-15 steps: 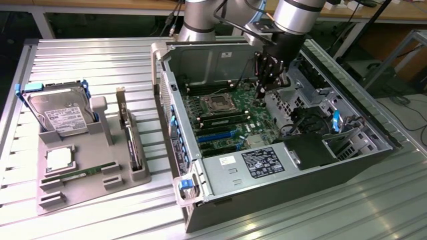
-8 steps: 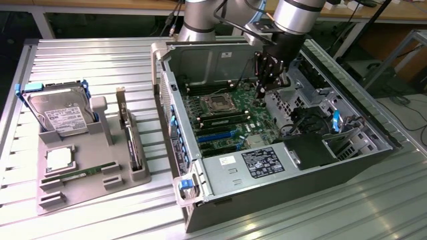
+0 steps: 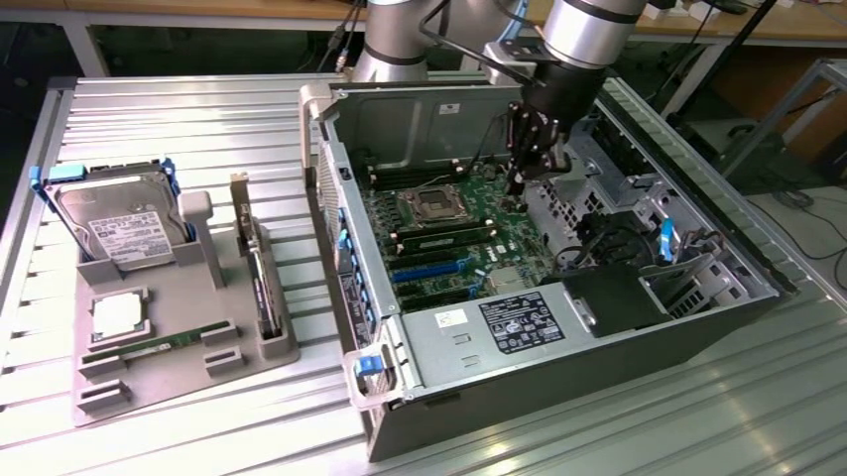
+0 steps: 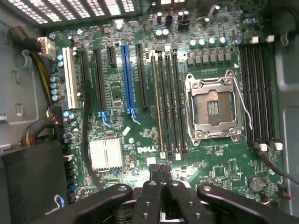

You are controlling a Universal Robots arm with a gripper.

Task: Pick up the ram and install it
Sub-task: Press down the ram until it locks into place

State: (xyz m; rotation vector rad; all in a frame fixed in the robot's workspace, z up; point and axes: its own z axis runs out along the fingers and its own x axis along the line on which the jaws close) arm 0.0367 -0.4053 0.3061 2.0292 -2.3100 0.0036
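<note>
The black two-fingered gripper [image 3: 521, 181] [image 4: 161, 176] hangs inside the open grey metal computer case [image 3: 443, 332], low over the green motherboard [image 4: 140, 135]. In the wrist view its fingers [image 4: 150, 191] are drawn together. Nothing is nipped between them.

The nearest part of the board to the gripper is the end of a bank of long black memory slots. A long, narrow ram stick [image 4: 154, 107] [image 3: 443, 238] with a brownish upper edge stands in the outermost of these slots. That slot is on the side towards the blue expansion slot [image 4: 127, 79]. The ram is apart from the gripper, its near end just ahead of the fingertips in the wrist view. The neighbouring slots of the bank are dark and bare.

The square silver-framed CPU socket [image 4: 213, 107] [image 3: 430, 205] lies open on the far side of the bank. A small ribbed silver heatsink [image 4: 106, 155] sits close to the blue slot's end.

A grey moulded parts tray [image 3: 173, 387] rests on the ribbed metal table [image 3: 159, 119], well apart from the gripper at the exterior view's left. The tray holds a silver hard drive with a white label [image 3: 119, 223], a small square silver CPU chip [image 3: 117, 315], and a flat green strip [image 3: 146, 348] that looks like a second ram stick. A thin dark board [image 3: 261, 283] stands on edge along the tray's case-side rim.
</note>
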